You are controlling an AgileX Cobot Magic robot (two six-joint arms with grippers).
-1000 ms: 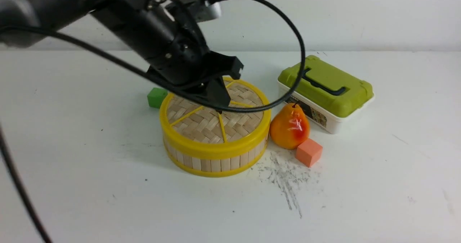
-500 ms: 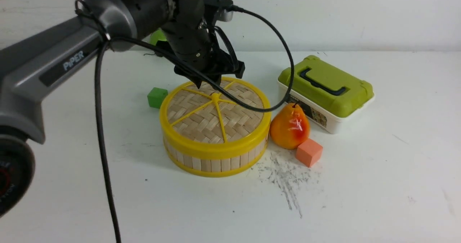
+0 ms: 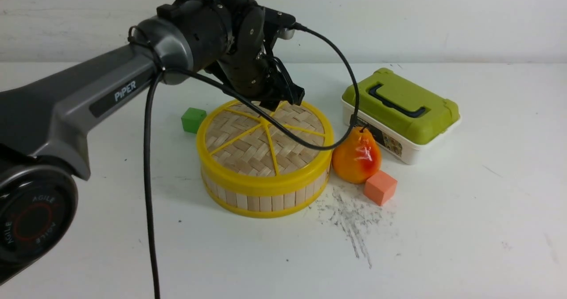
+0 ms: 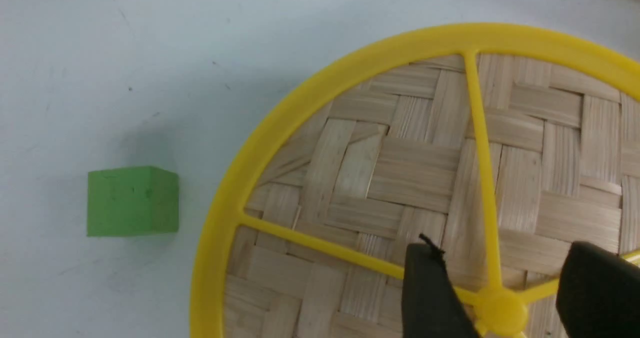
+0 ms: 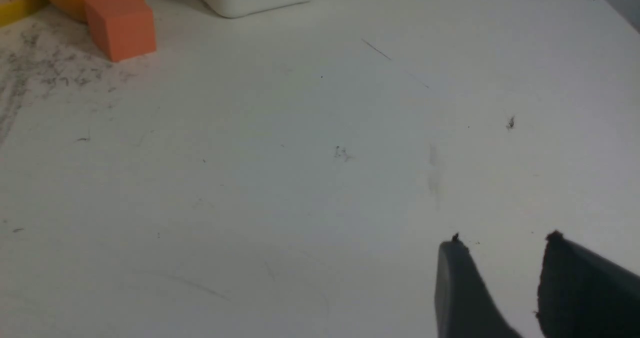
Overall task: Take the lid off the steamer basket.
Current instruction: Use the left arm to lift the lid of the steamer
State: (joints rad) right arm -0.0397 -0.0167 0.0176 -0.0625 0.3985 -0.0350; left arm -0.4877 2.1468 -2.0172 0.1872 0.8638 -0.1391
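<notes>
The lid [image 3: 248, 148], a woven bamboo disc with a yellow rim and spokes, sits closed on the steamer basket [image 3: 261, 200] at the table's middle. My left gripper [image 3: 271, 106] hangs just over the far half of the lid, pointing down. In the left wrist view the lid [image 4: 415, 178] fills the right part of the picture. There my left gripper [image 4: 500, 263] is open, with a finger on each side of the yellow hub [image 4: 501, 310], holding nothing. My right gripper [image 5: 502, 243] is open and empty over bare table; it does not show in the front view.
A green cube [image 3: 193, 119] lies left of the basket. A pear [image 3: 356, 155] touches its right side, with an orange cube [image 3: 379, 187] in front. A white box with a green lid [image 3: 401, 108] stands further right. A black cable [image 3: 305, 146] droops over the lid.
The left arm has swung round and stretched out, and its wrist has turned. The gripper has moved toward the back and come lower over the lid. The lid and basket have not moved.
</notes>
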